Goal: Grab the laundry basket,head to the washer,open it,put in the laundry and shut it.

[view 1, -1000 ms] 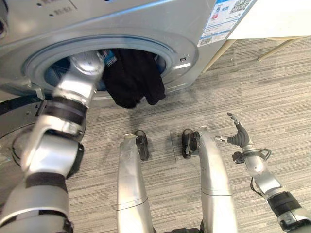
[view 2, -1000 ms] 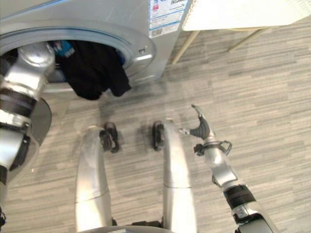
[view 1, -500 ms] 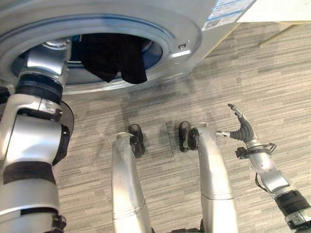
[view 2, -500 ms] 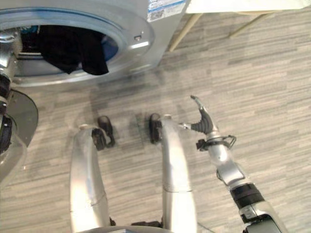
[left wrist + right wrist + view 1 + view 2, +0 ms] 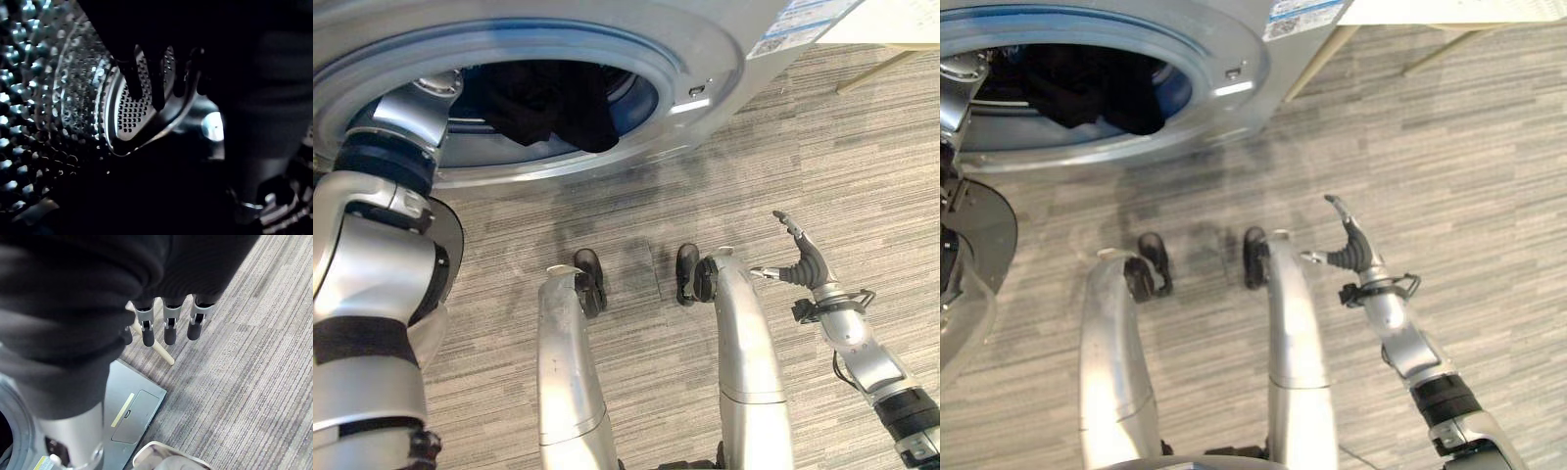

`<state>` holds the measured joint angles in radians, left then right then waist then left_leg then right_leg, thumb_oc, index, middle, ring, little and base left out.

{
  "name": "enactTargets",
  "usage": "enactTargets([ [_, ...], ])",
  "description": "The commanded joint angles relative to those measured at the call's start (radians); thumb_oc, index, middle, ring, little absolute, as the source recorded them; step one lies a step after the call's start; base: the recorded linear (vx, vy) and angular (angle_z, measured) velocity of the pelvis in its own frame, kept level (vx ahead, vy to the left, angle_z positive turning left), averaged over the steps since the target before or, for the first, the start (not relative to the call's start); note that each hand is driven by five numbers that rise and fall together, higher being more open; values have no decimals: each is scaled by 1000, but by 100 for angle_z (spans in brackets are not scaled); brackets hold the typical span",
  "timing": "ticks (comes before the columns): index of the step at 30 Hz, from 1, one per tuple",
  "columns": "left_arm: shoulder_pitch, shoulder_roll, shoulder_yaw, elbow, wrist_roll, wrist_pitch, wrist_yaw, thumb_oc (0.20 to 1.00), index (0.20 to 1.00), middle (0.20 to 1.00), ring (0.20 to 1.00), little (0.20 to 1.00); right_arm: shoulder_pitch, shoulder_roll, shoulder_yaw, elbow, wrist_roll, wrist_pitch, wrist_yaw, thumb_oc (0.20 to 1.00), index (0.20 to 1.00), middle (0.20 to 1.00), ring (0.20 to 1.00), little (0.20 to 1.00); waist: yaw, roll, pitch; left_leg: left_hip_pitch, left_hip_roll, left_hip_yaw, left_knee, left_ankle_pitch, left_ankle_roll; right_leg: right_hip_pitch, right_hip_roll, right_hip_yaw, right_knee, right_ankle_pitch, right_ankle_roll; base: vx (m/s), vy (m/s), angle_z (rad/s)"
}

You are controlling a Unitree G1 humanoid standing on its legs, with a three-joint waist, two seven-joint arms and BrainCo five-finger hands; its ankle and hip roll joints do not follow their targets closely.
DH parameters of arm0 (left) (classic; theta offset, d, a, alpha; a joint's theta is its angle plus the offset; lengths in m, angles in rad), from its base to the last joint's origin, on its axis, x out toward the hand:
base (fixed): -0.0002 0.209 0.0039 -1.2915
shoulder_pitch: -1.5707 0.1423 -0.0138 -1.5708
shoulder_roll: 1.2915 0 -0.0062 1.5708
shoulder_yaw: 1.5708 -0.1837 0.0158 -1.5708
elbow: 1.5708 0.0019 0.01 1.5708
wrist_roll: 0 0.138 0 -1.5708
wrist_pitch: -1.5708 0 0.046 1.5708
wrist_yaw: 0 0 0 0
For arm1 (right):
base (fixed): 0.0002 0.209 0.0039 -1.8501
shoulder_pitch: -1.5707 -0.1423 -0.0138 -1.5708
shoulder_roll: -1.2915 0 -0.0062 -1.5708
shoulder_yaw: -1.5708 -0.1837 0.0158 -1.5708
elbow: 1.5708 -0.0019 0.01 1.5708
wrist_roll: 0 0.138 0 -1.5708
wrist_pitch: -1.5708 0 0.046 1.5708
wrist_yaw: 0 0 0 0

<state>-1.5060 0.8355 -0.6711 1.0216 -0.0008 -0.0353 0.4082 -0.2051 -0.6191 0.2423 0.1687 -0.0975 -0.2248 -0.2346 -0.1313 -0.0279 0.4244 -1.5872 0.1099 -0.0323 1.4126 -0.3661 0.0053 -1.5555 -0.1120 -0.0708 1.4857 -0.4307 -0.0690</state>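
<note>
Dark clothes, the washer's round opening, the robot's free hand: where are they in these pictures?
Dark clothes (image 5: pixel 548 103): left eye view, on the bunched cloth.
Washer opening (image 5: pixel 705 59): left eye view, on its rim.
Right hand (image 5: pixel 1351 257): right eye view, on its palm.

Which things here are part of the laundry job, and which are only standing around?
Part of the job:
- washer, door opening uncovered
- black laundry, in the opening
- left robot hand, inside the drum
- right robot hand, open over the floor

Standing around:
- pale basket on a stand beside the washer

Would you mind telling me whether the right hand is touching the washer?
Apart. The right eye view shows the right hand held open over bare floor, well clear of the washer.
</note>
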Motion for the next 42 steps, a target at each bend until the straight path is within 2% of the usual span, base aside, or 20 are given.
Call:
enactTargets([
  [1, 43, 25, -18, -22, 143, -8, 9, 1000, 1000, 1000, 1000, 1000, 66, 18, 10, -45, 22, -46, 6, 1000, 1000, 1000, 1000, 1000, -12, 15, -140, 18, -27, 7, 54, -99, 63, 47, 19, 75, -54, -27, 43, 13, 7, 4],
  [6, 134, 43, 26, -129, 195, -17, 44, 1000, 1000, 1000, 1000, 1000, 65, 20, 9, -43, 8, -59, -1, 1000, 1000, 1000, 1000, 1000, -4, 15, -142, 19, -34, 6, 42, -93, 60, 46, 14, 76, -58, -25, 41, -23, 4, 9],
  [10, 339, 19, 170, -307, 111, -74, 71, 1000, 1000, 1000, 1000, 1000, 62, 49, 2, -27, -18, -53, -22, 1000, 1000, 1000, 1000, 1000, 18, 13, -145, 37, -40, 0, 2, -77, 54, 66, 4, 71, -84, -17, 43, -35, 2, 5],
  [12, 477, -25, 263, -411, 35, -119, 68, 1000, 1000, 1000, 1000, 1000, 60, 68, 2, -14, -35, -40, -34, 1000, 1000, 1000, 1000, 1000, 31, 13, -150, 65, -39, 2, -41, -64, 50, 95, -1, 63, -120, -10, 44, -60, 2, 7],
  [14, 571, -52, 322, -476, 9, -127, 71, 1000, 1000, 1000, 1000, 1000, 66, 71, 4, -14, -47, -33, -40, 1000, 1000, 1000, 1000, 1000, 30, 18, -154, 89, -40, 2, -68, -57, 49, 119, -2, 59, -147, -3, 45, -64, 1, 13],
  [15, 702, -123, 393, -556, -40, -154, 65, 1000, 1000, 1000, 1000, 1000, 67, 86, -10, -3, -57, -20, -51, 1000, 1000, 1000, 1000, 1000, 48, 13, -159, 128, -42, 5, -119, -42, 42, 157, -9, 50, -191, 3, 47, -58, -1, 16],
  [16, 718, -125, 403, -567, -38, -150, 64, 1000, 1000, 1000, 1000, 1000, 70, 81, -4, -4, -58, -20, -52, 1000, 1000, 1000, 1000, 1000, 43, 16, -158, 137, -42, 5, -127, -39, 42, 166, -9, 48, -199, 7, 47, -109, -6, 10],
  [17, 834, -179, 436, -638, -62, -172, 32, 1000, 1000, 1000, 1000, 1000, 71, 86, -18, 12, -62, -5, -57, 1000, 1000, 1000, 1000, 1000, 58, 14, -160, 194, -44, 6, -187, -19, 35, 220, -18, 38, -251, 14, 48, -104, -1, 16],
  [19, 900, -192, 447, -671, -49, -175, 20, 1000, 1000, 1000, 1000, 1000, 77, 85, -25, 20, -68, -2, -60, 1000, 1000, 1000, 1000, 1000, 62, 14, -157, 233, -45, 7, -223, -8, 32, 259, -21, 33, -286, 21, 49, -97, 4, 13],
  [23, 1160, -302, 484, -756, -85, -210, -55, 1000, 1000, 1000, 1000, 1000, 98, 91, -56, 62, -90, 20, -58, 1000, 1000, 1000, 1000, 1000, 91, 12, -149, 398, -61, -1, -373, 36, 17, 407, -33, 11, -412, 42, 58, -75, 0, 14],
  [26, 1259, -339, 493, -746, -111, -212, -94, 1000, 1000, 1000, 1000, 1000, 118, 100, -62, 93, -84, 25, -47, 1000, 1000, 1000, 1000, 1000, 101, 11, -148, 484, -68, -6, -443, 61, 13, 494, -43, -8, -479, 58, 61, -49, -7, 13],
  [29, 1382, -402, 485, -639, -164, -198, -161, 1000, 1000, 1000, 1000, 1000, 133, 136, -49, 211, -68, 38, -28, 1000, 1000, 1000, 1000, 1000, 119, 6, -154, 700, -82, -14, -634, 114, 8, 699, -43, -49, -651, 117, 86, -3, 15, 22],
  [31, 1382, -402, 486, -638, -165, -199, -161, 1000, 1000, 1000, 1000, 1000, 132, 136, -47, 212, -68, 37, -29, 1000, 1000, 1000, 1000, 1000, 118, 6, -147, 712, -82, -14, -642, 117, 8, 710, -43, -50, -658, 120, 87, 22, 14, 13],
  [32, 1441, -437, 493, -510, -179, -182, -190, 1000, 1000, 1000, 1000, 1000, 132, 170, -42, 327, -34, 45, -15, 1000, 1000, 1000, 1000, 1000, 124, 3, -152, 890, -87, -16, -807, 170, -1, 895, -42, -76, -824, 178, 104, 53, 21, 11],
  [34, 1455, -448, 498, -470, -182, -179, -194, 1000, 1000, 1000, 1000, 1000, 133, 185, -44, 361, -15, 44, -12, 1000, 1000, 1000, 1000, 1000, 127, 1, -146, 961, -89, -19, -872, 192, -5, 973, -42, -92, -893, 201, 111, 40, 25, 12],
  [35, 1466, -456, 501, -425, -174, -174, -202, 1000, 1000, 1000, 1000, 1000, 135, 199, -52, 400, 4, 48, -5, 1000, 1000, 1000, 1000, 1000, 127, -1, -155, 1011, -94, -16, -951, 246, -6, 1023, -41, -107, -971, 255, 114, 44, 48, 14],
  [37, 1510, -475, 517, -337, -156, -164, -221, 1000, 1000, 1000, 1000, 1000, 151, 229, -69, 498, 42, 49, 13, 1000, 1000, 1000, 1000, 1000, 130, -9, -195, 1186, -104, -13, -1132, 293, -18, 1202, -33, -128, -1166, 321, 143, 219, 68, 12],
  [39, 1521, -479, 524, -310, -148, -160, -226, 1000, 1000, 1000, 1000, 1000, 156, 237, -74, 529, 46, 50, 17, 1000, 1000, 1000, 1000, 1000, 131, -11, -207, 1242, -103, -10, -1186, 306, -19, 1257, -29, -132, -1216, 338, 151, 204, 45, 8],
  [41, 1546, -491, 529, -237, -96, -148, -235, 1000, 1000, 1000, 1000, 1000, 169, 253, -82, 598, 41, 55, 34, 1000, 1000, 1000, 1000, 1000, 131, -17, -265, 1364, -104, 3, -1310, 329, -18, 1371, -21, -132, -1341, 381, 174, 234, 97, 0],
  [42, 1547, -491, 529, -236, -95, -148, -235, 1000, 1000, 1000, 1000, 1000, 169, 253, -82, 598, 41, 54, 34, 1000, 1000, 1000, 1000, 1000, 132, -17, -263, 1370, -103, 3, -1314, 330, -18, 1376, -21, -132, -1345, 382, 175, 281, 117, -2],
])
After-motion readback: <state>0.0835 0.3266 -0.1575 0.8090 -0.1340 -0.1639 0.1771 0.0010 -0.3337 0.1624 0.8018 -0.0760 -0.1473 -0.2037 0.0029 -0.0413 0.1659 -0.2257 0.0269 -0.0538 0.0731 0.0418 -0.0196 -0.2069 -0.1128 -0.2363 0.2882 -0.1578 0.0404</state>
